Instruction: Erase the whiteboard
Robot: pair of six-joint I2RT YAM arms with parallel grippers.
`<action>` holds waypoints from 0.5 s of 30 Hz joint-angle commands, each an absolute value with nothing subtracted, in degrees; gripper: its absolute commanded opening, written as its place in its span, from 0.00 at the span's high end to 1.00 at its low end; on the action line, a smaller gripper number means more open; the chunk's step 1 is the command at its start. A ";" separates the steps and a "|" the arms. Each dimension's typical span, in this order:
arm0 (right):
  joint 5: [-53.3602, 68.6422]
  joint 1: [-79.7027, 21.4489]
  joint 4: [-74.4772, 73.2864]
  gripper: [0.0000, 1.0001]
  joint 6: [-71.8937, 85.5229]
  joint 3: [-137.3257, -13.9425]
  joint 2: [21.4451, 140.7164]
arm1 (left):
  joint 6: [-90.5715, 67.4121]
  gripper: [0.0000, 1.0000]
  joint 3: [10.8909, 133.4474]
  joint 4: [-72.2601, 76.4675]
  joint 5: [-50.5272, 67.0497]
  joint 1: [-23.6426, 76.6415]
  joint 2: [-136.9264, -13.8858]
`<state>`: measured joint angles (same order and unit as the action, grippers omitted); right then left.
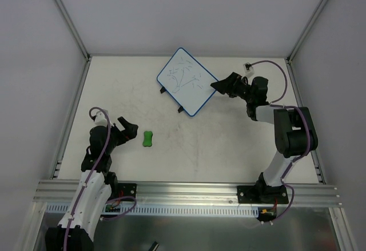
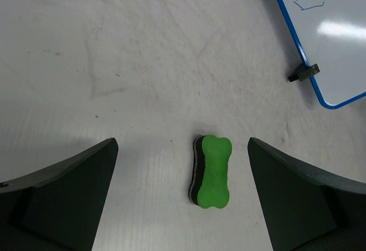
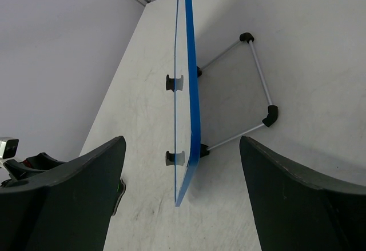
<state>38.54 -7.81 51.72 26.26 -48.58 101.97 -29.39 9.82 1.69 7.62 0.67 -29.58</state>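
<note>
On the left of the surface (image 1: 229, 148), the left arm (image 1: 97, 148) reaches forward, and the left jaws stand wide with nothing between them but a gap. In the left wrist view both fingers (image 2: 68, 199) are cut off by the lower edge, so their full length is not shown. The green eraser (image 1: 148, 139) lies flat just ahead of them, apart from both; up close the eraser (image 2: 211, 171) shows a dark layer under its green top.

Further right and farther back sits the whiteboard (image 1: 186, 81), turned at an angle, its blue frame rounded at the corners and thin dark scribbles on its face. Two small black tabs (image 1: 180, 110) jut from its near-left edge. The left wrist view catches only one corner of the whiteboard (image 2: 337, 39); the rest runs out of frame.

On the right, the right arm (image 1: 286, 131) bends back toward the board, and the right jaws are spread wide at its right corner. From that wrist the whiteboard (image 3: 193, 91) appears edge-on between the two fingers (image 3: 74, 205), clear of both, its written face hidden. A thin wire stand (image 3: 260, 79) rests on the surface beside it. From above, contact cannot be judged.
</note>
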 commanded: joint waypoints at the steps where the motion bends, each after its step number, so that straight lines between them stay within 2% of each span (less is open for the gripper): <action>1: 40.43 -8.44 52.30 0.16 24.26 -51.59 102.13 | -28.83 0.01 12.65 3.87 9.67 0.35 -31.11; 8: 40.43 -8.61 54.22 0.21 26.80 -53.44 104.58 | -28.74 0.01 12.48 3.78 10.11 0.35 -30.50; 10: 40.95 -8.70 55.36 0.26 28.20 -53.70 105.38 | -28.83 0.01 12.48 3.87 10.11 0.35 -30.67; 13: 41.83 -8.70 55.99 0.39 29.09 -54.84 106.87 | -28.92 0.01 12.74 3.87 10.11 0.35 -31.73; 15: 42.36 -8.70 55.81 0.52 29.00 -55.28 107.58 | -28.83 0.01 13.09 3.87 10.28 0.35 -32.78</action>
<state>40.40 -8.40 52.21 28.36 -52.77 106.96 -29.34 10.70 1.87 8.95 0.67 -31.75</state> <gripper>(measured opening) 0.513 0.991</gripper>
